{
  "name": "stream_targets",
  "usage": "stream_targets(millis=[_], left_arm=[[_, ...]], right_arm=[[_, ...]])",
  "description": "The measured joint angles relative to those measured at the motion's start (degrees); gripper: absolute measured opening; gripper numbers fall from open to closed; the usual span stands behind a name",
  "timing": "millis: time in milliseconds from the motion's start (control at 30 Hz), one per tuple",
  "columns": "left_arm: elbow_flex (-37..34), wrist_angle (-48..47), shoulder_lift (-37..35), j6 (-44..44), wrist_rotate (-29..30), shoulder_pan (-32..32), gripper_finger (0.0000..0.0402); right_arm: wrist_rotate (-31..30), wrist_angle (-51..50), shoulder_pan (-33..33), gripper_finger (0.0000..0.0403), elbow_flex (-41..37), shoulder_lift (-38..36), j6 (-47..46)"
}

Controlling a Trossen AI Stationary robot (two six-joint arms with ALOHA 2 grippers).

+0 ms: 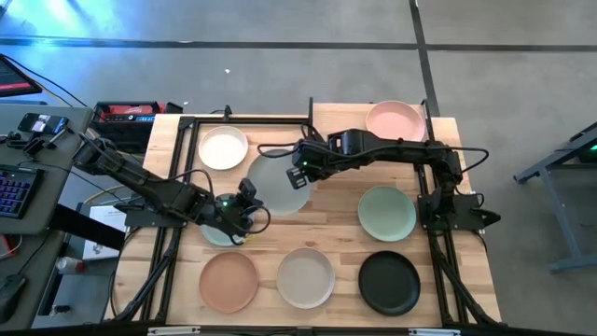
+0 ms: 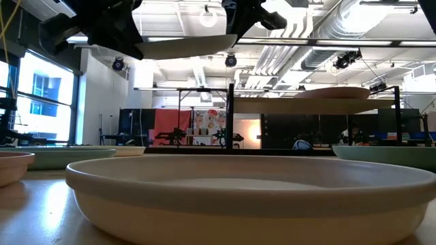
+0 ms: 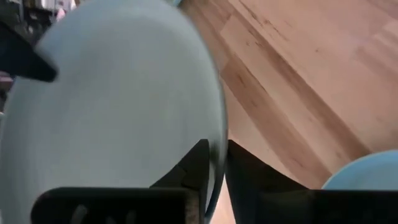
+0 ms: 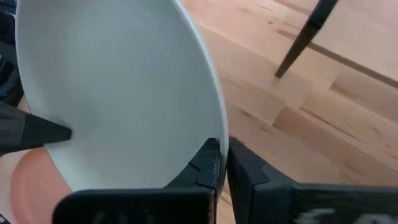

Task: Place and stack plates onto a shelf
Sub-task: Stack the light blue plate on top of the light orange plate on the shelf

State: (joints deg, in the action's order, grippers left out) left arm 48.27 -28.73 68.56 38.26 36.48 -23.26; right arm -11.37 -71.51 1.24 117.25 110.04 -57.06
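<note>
Both grippers pinch one pale grey plate [image 1: 278,182] held above mid-table, right gripper [image 4: 222,163] clamped on its rim, left gripper [image 3: 216,163] thinly straddling the opposite edge, so it looks like a handover, needing the left to release before shelving.

The plank tabletop [image 1: 326,233] carries the small shelf [image 1: 280,126] at twelve o'clock, with a pink plate on it. Directly on the planks lie a white plate, a mint green plate [image 1: 386,211] at three, and peach [image 1: 229,281], beige [image 1: 306,277] and black [image 1: 389,282] plates along six o'clock.
</note>
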Motion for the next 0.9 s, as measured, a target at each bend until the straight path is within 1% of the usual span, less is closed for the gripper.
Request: stream_targets(millis=[167, 267, 433, 633, 767, 900], left_arm=[[0.0, 0.4, 0.0, -7.3, -0.8, 0.0, 0.0075], [0.0, 1.0, 0.0, -11.8, -0.5, 0.0, 0.0090], [0.0, 0.8, 0.0, -13.6, 2.0, 0.6, 0.0101], [0.0, 0.6, 0.0, -14.6, 2.4, 4.0, 0.0102], [0.0, 0.7, 0.0, -16.8, 2.4, 6.9, 0.0102], [0.0, 0.7, 0.0, -19.4, 2.4, 9.1, 0.0102]], right_arm=[[0.1, -2.8, 0.6, 0.0000, 0.0, 0.0, -0.9], [-0.1, -5.7, 1.6, 0.0000, 0.0, 0.0, 0.3], [-0.4, -11.1, 4.8, 0.0000, 0.0, -0.5, 3.5], [-0.4, -13.2, 10.5, 0.0000, 0.0, -3.6, 12.3], [-0.3, -14.1, 15.1, 0.0000, 0.0, -6.4, 19.2], [0.5, -15.1, 20.6, 0.0000, 0.0, -9.1, 28.5]])
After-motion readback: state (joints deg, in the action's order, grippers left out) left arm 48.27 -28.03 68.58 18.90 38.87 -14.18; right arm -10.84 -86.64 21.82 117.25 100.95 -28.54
